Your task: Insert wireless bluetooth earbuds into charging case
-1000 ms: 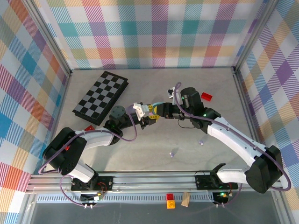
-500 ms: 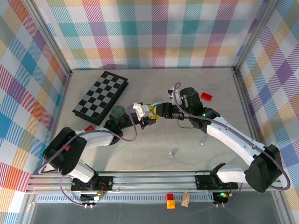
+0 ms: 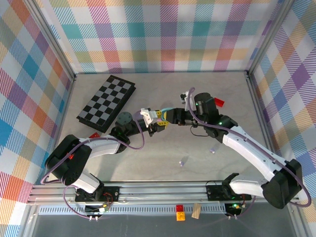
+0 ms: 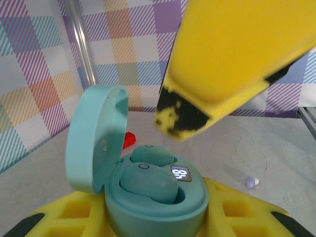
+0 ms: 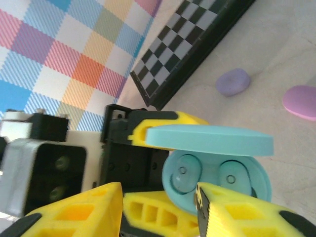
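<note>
The left gripper (image 3: 157, 122) is clamped on the teal charging case (image 4: 155, 197), its lid up, with two teal earbuds (image 4: 148, 180) seated inside. Just to its right, the right gripper (image 5: 159, 192) hovers with its fingers parted. A lavender earbud (image 3: 182, 161) lies loose on the table (image 3: 148, 163).

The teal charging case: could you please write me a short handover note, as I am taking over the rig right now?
Left gripper: shut on the teal charging case, gripping its base.
Right gripper: fingers open and empty, close over the case.
Case: lid up, two teal earbuds seated in their wells.
Done: this case looks filled.
Left: the lid is not yet closed. A loose lavender earbud lies on the table, probably for another case.
</note>
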{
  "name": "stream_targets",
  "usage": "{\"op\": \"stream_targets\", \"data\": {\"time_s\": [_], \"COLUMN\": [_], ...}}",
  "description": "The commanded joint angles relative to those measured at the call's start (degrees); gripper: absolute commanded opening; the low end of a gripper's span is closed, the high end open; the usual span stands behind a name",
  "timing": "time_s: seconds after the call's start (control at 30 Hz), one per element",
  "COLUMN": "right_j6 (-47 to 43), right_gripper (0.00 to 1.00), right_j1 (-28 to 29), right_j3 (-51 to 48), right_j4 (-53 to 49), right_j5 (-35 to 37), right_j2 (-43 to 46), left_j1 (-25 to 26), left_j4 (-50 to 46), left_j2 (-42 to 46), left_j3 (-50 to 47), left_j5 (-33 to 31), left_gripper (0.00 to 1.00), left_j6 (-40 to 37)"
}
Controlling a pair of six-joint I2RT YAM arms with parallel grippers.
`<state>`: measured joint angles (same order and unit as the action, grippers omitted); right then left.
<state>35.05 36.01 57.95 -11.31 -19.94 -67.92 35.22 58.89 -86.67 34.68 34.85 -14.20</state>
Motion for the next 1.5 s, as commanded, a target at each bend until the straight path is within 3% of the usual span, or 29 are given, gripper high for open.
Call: {"op": "stream_targets", "data": {"time_s": [0.0,0.2,0.4,0.87,1.13,1.3,1.47], "right_j6": [-3.24,-6.51,-6.93,-5.87,-0.99,8.3,16.43], "right_gripper": [0.45,0.5,0.55,0.57,0.62,0.7,0.7], "right_j1": [-0.22,-0.48,-1.56,-1.64,-3.9,-7.81,-8.32], "right_j3": [0.18,5.0,12.82,12.22,6.82,0.18,-4.83], "right_j4": [2.94,0.42,-8.83,-11.4,-5.9,2.17,13.23], "right_j5": [-2.55,0.53,2.81,0.43,-0.43,-10.42,-17.45], "right_j2": [2.76,2.33,-4.44,-4.68,0.33,0.89,-0.42], "left_j1": [0.29,0.28,0.28,0.29,0.26,0.29,0.29], "left_j4": [3.22,0.35,0.08,1.19,5.72,10.48,12.28], "left_j2": [0.72,1.92,2.86,3.62,2.96,2.48,1.91], "left_j3": [1.18,1.03,0.74,1.06,0.86,0.81,1.66], "left_j5": [1.07,2.15,2.33,-0.06,-0.3,-0.43,0.95], "left_gripper": [0.35,0.35,0.35,0.35,0.35,0.35,0.35], "left_j6": [0.09,-2.39,-2.7,0.04,3.68,7.24,9.57]}}
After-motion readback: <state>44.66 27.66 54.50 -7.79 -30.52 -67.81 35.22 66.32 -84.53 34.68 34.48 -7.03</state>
